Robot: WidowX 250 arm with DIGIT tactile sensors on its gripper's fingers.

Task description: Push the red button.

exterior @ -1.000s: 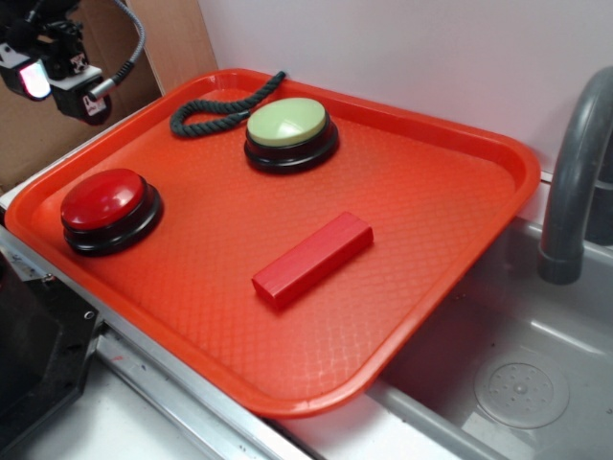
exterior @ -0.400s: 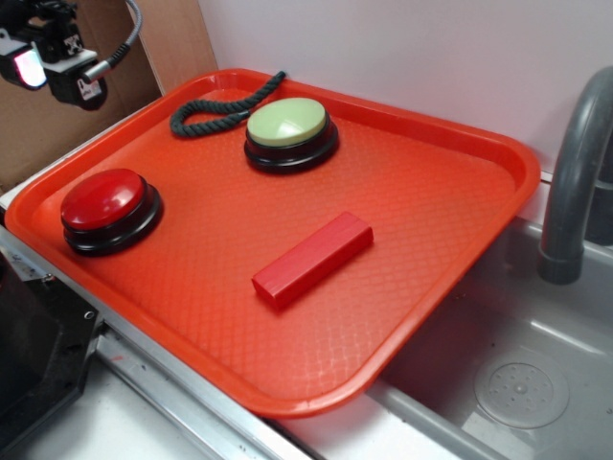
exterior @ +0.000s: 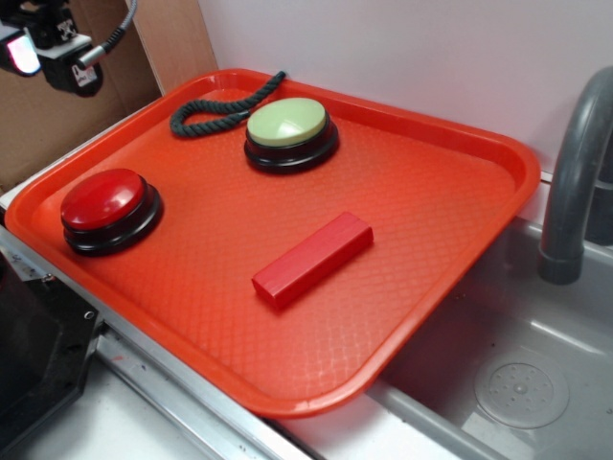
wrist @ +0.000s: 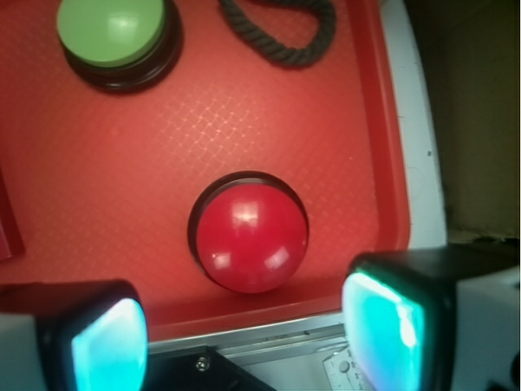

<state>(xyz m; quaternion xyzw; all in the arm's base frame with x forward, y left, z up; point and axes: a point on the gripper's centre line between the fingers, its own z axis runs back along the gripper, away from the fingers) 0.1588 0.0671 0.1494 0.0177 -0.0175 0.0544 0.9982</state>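
Observation:
The red button (exterior: 102, 199), a glossy red dome on a black round base, sits at the near left of the orange tray (exterior: 460, 230). From the wrist it shows as the red button (wrist: 251, 236) just above the tray's near rim. My gripper (exterior: 38, 43) hangs high at the top left corner, well above and behind the button, partly cut off by the frame edge. In the wrist view my gripper (wrist: 248, 342) is open, its two pads wide apart with nothing between them.
A pale green button (exterior: 287, 125) stands at the tray's back, with a dark rope loop (exterior: 215, 110) beside it. A red rectangular block (exterior: 313, 259) lies mid-tray. A grey faucet (exterior: 575, 182) and sink (exterior: 522, 383) are at the right.
My gripper has drifted up and to the left, further toward the frame's top corner. Nothing on the tray has moved.

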